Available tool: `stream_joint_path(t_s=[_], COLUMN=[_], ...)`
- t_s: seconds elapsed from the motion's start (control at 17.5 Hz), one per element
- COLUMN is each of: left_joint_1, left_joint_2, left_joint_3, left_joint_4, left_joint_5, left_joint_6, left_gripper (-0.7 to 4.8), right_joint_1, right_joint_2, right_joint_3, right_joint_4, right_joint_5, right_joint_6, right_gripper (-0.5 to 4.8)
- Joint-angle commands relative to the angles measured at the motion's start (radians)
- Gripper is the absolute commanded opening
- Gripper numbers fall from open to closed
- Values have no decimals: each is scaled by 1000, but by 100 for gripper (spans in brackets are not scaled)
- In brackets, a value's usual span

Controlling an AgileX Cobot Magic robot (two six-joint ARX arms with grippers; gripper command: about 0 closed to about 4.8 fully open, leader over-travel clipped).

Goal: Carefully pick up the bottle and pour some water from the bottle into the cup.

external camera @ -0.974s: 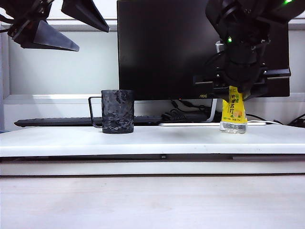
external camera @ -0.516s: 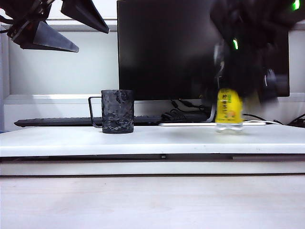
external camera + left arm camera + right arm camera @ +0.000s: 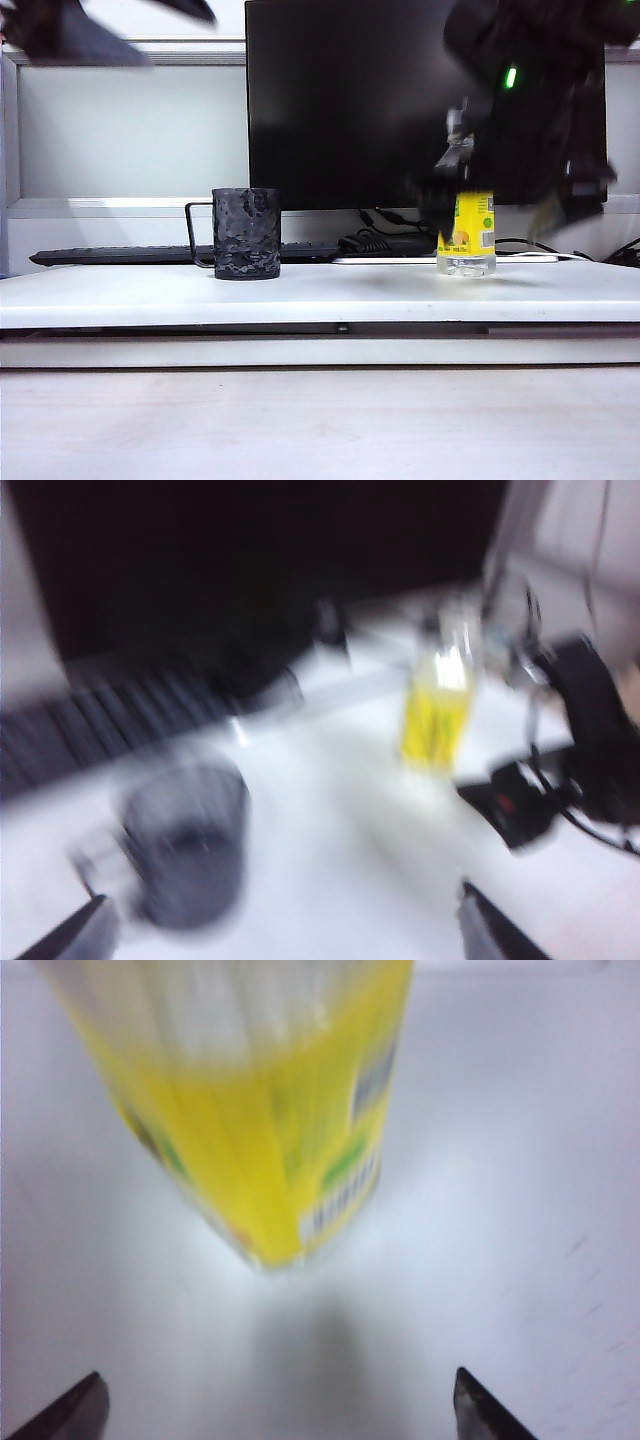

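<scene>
Exterior view, left to right: the left tool (image 3: 60, 35) sits blurred at the top-left corner, at about ten o'clock from the cup (image 3: 246, 233) and well apart from it. Its two fingertips stand wide apart at the edges of the left wrist view, with nothing between them. The cup stands upright on the white tabletop (image 3: 320, 295), its wire handle pointing to nine o'clock. At three o'clock from the cup, well apart, the bottle (image 3: 467, 234) stands upright, its long axis vertical.

The right tool (image 3: 515, 205) hangs blurred just above and around the bottle's upper part. In the right wrist view its two fingertips sit far apart at the frame's lower corners, and the bottle (image 3: 270, 1110) stands free between and beyond them, touched by neither. So the right tool is wide open and holds nothing.

The right arm is by far the nearer to the bottle, which lies straight ahead between its jaws. A fresh grip would call for closing across the label.

Behind stand a dark monitor (image 3: 350, 100), a keyboard (image 3: 120, 255) and some cables (image 3: 375, 240); nothing lies between bottle and cup.
</scene>
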State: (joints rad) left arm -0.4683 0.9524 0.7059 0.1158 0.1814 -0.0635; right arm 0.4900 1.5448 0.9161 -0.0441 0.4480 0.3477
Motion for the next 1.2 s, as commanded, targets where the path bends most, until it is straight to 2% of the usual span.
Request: stream_joint_path(t_s=[0.06, 0.4, 0.57, 0.8, 0.86, 0.92, 1.03, 1.09, 1.2], left_joint_1=[1, 1, 1, 1, 2, 2, 2, 2, 3], left_joint_2=[-123, -518, -682, -785, -789, -778, -762, -759, -755], left_joint_3=[4, 4, 4, 4, 3, -8, -69, -117, -203], left_joint_4=[35, -51, -253, -539, -599, -601, -570, -538, -463], left_joint_5=[-56, -126, -124, -90, -96, -140, -204, -215, -235], left_joint_6=[11, 33, 30, 30, 31, 30, 34, 34, 34], left_gripper=[479, 479, 479, 479, 479, 479, 479, 479, 479], right_joint_1=[3, 7, 6, 5, 5, 5, 5, 5, 6], right_joint_2=[-134, -680, -963, -1258, -1350, -1406, -1466, -1475, -1466], right_joint_3=[4, 4, 4, 4, 0, -30, -134, -221, -385], right_joint_4=[-28, -173, -286, -545, -674, -718, -691, -620, -366], right_joint_5=[2, -61, -96, -193, -172, -137, -136, -137, -136], right_joint_6=[-16, -79, -147, -195, -196, -196, -196, -196, -196], right_gripper=[441, 441, 440, 440, 440, 440, 440, 440, 439])
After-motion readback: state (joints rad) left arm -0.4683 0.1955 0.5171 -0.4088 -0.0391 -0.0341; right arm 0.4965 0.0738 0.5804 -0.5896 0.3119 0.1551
